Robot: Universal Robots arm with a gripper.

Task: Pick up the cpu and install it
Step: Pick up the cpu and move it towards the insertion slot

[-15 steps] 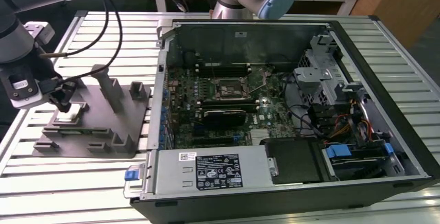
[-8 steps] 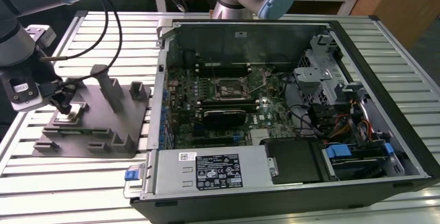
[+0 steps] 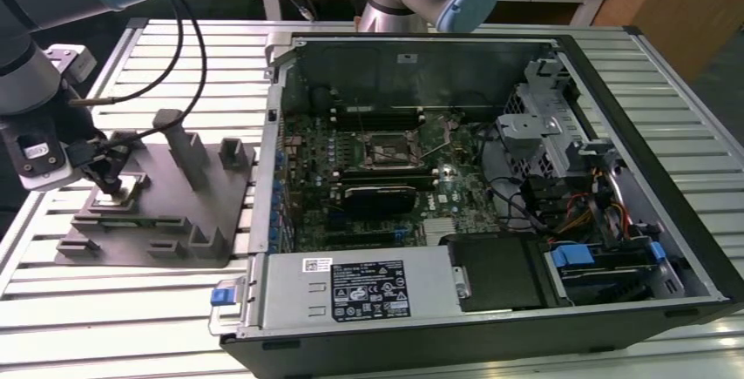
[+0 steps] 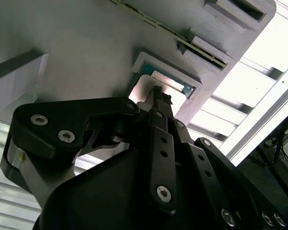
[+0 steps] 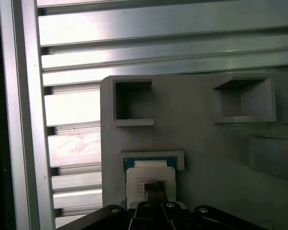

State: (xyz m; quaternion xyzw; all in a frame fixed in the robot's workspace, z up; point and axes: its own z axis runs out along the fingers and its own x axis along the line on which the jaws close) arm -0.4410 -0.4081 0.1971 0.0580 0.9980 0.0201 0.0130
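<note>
Atop the grey fixture (image 3: 174, 222), the cpu (image 5: 145, 176) lies flat — lid upward.

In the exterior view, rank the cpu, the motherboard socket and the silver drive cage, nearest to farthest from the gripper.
1. The cpu, in the grey fixture, right at the gripper.
2. The motherboard socket, farther toward the exterior view's right.
3. The silver drive cage, farthest toward that right.

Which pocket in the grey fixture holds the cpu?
The shallow framed pocket at the hand's tip; the cpu lies in it. The two deep square pockets farther off are empty.
</note>
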